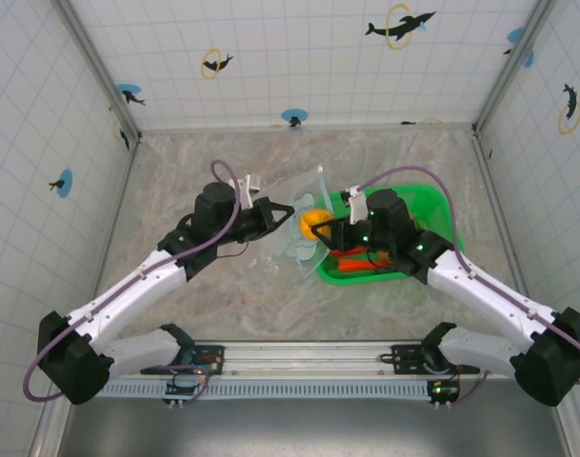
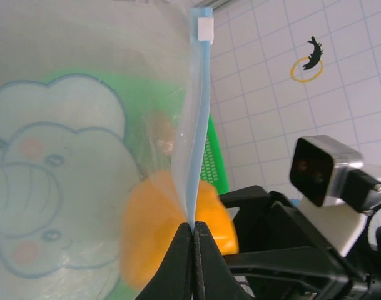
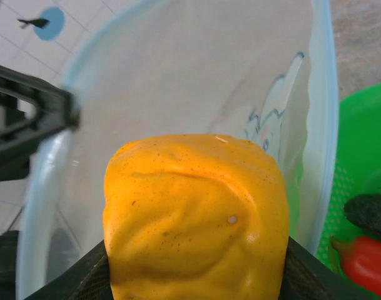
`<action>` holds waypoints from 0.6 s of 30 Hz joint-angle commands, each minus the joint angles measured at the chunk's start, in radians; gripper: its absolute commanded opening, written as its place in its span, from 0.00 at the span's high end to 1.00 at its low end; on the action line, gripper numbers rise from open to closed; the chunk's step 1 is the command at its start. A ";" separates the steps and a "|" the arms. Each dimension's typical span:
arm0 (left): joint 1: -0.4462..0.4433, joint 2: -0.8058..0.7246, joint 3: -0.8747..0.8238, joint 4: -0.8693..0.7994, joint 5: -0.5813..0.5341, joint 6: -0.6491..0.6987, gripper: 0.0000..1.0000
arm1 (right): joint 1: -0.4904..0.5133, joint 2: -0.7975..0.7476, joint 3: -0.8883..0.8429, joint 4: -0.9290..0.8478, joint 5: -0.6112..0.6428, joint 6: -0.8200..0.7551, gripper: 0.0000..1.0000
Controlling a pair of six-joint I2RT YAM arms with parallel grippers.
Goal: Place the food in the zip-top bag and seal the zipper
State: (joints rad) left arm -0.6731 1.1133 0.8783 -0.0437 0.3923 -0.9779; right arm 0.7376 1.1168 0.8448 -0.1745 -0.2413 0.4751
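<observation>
While the right gripper (image 1: 320, 227) was clamped on an orange piece (image 3: 196, 219) of the food, that piece hung right at the open mouth of the zip-top bag (image 1: 304, 249) and had not been let go inside. The left gripper (image 2: 192, 232) was pinched tight on the zipper (image 2: 199, 112), holding the bag's mouth edge up. The bag sat between the two arms near the middle of the scene.

By my reading the task was at an early stage. No food could be made out lying loose in the bag. A red carrot (image 3: 365, 262) and a dark long piece (image 3: 369, 212) lay in the green basket (image 1: 432, 205) to the right. The zipper was unsealed along the mouth.

Room was tight. In the right wrist view the zipper's pale blue strip curved close around the orange piece on both sides, with more open space on the far side of the opening. The basket's left wall sat just beside the bag, whether touching I could not tell, so a wide swing to the right looked cramped. The table (image 1: 223, 314) on the left and near sides offered more open room.
</observation>
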 commanded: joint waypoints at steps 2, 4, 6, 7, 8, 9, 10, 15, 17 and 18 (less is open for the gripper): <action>0.000 -0.016 0.016 0.039 0.024 -0.033 1.00 | 0.055 0.060 0.083 -0.046 0.093 -0.038 0.48; -0.002 -0.016 -0.001 0.061 0.031 -0.049 1.00 | 0.080 0.098 0.108 -0.054 0.124 -0.038 0.48; -0.002 -0.018 -0.014 0.080 0.035 -0.057 1.00 | 0.095 0.135 0.133 -0.059 0.142 -0.036 0.49; -0.002 -0.018 -0.019 0.087 0.035 -0.061 1.00 | 0.101 0.154 0.144 -0.056 0.144 -0.032 0.49; -0.001 -0.020 -0.023 0.093 0.037 -0.064 1.00 | 0.110 0.171 0.155 -0.048 0.145 -0.026 0.49; -0.002 -0.021 -0.025 0.098 0.039 -0.068 1.00 | 0.116 0.185 0.164 -0.040 0.142 -0.024 0.49; -0.002 -0.020 -0.028 0.103 0.043 -0.072 1.00 | 0.122 0.201 0.173 -0.032 0.139 -0.019 0.49; -0.001 -0.031 -0.028 0.122 0.041 -0.074 1.00 | 0.123 0.259 0.215 -0.005 0.123 0.007 0.17; -0.002 -0.043 -0.025 0.125 0.036 -0.072 1.00 | 0.118 0.277 0.225 0.002 0.101 0.020 0.14; -0.001 -0.049 -0.026 0.125 0.031 -0.071 1.00 | 0.113 0.281 0.226 0.004 0.092 0.028 0.14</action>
State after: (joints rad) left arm -0.6731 1.0966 0.8570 0.0341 0.4149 -1.0451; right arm 0.8551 1.3827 1.0176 -0.2043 -0.1299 0.4805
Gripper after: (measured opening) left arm 0.054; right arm 0.854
